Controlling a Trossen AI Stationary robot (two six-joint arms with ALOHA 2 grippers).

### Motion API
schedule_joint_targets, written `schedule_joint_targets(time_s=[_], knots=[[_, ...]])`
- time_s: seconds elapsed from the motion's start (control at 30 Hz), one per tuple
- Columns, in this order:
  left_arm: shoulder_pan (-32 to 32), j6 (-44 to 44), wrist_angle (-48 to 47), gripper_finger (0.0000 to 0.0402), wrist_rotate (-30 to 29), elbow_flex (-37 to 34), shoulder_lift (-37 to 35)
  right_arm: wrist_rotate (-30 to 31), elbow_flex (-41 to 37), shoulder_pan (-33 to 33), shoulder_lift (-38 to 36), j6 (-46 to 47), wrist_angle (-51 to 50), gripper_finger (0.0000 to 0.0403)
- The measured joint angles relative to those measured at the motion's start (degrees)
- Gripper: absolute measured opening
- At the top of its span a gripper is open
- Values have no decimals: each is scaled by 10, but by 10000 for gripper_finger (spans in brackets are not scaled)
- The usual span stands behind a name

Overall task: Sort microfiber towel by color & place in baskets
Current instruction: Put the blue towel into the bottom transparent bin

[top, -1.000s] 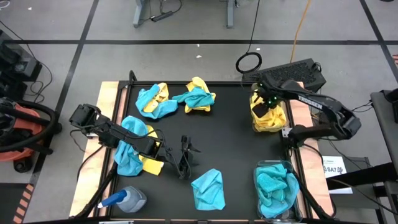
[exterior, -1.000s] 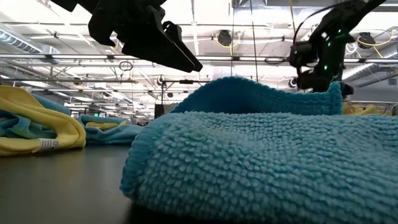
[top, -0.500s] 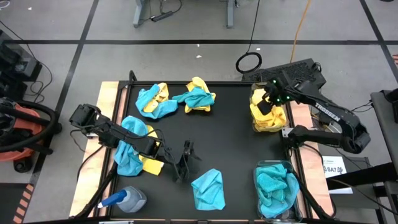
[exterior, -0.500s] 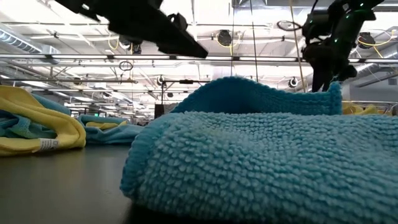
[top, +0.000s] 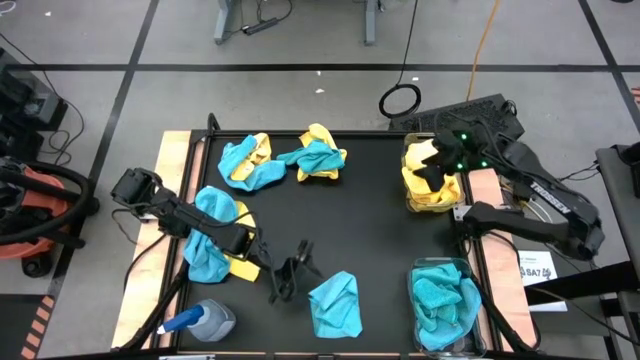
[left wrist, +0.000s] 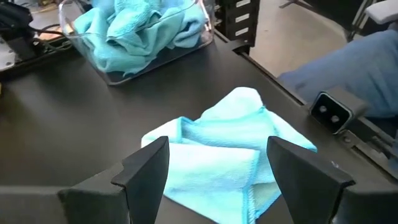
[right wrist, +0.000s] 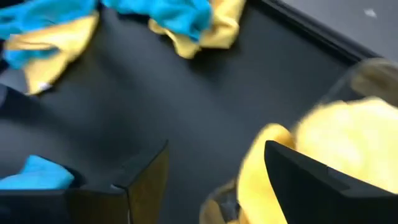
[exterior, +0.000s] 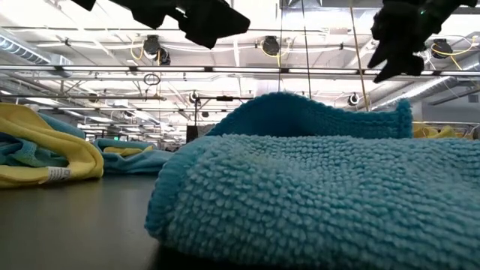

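Observation:
My left gripper [top: 288,280] [left wrist: 214,149] is open and hovers just left of a lone teal towel [top: 335,303] [left wrist: 230,146] that lies flat near the table's near edge. It touches nothing. My right gripper [top: 432,167] [right wrist: 214,155] is open and empty above the clear basket [top: 410,203] that holds yellow towels [top: 438,192] [right wrist: 348,130]. A second clear basket [top: 416,272] [left wrist: 124,70] at the near right holds teal towels [top: 445,300]. Mixed yellow and teal towels lie in heaps at the left [top: 215,245] and along the far edge [top: 248,162] [top: 318,155].
A blue-capped spray bottle [top: 205,320] lies at the near left corner. Bare black tabletop [top: 370,220] spreads between the heaps and the baskets. Wooden strips [top: 170,160] run along both table sides. A person's blue-clad limb [left wrist: 348,62] shows beyond the near edge.
My left gripper has moved toward the near edge, closer to the lone teal towel, and has turned on the way. My right gripper has risen above the yellow basket. The towels have stayed where they were.

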Motion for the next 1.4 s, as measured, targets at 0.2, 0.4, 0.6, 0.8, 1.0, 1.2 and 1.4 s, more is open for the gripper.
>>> schedule_joint_targets(time_s=[0.2,0.4,0.6,0.8,1.0,1.2,1.4], knots=[[-11,3,16,276,0,2,22,1,0,47,-25,20,42,256],[-10,19,-43,276,-5,60,75,1,0,105,-29,39,93,256],[-7,20,-67,276,-5,87,97,3,0,150,-28,49,134,256],[-1,15,-63,276,3,106,131,3,0,193,-27,47,180,256],[-4,-1,-71,276,26,145,188,3,0,237,-19,46,225,256],[-6,-14,-107,276,50,198,239,8,0,277,-7,48,232,256],[-10,13,-144,276,7,234,288,32,0,323,-1,64,230,256]])
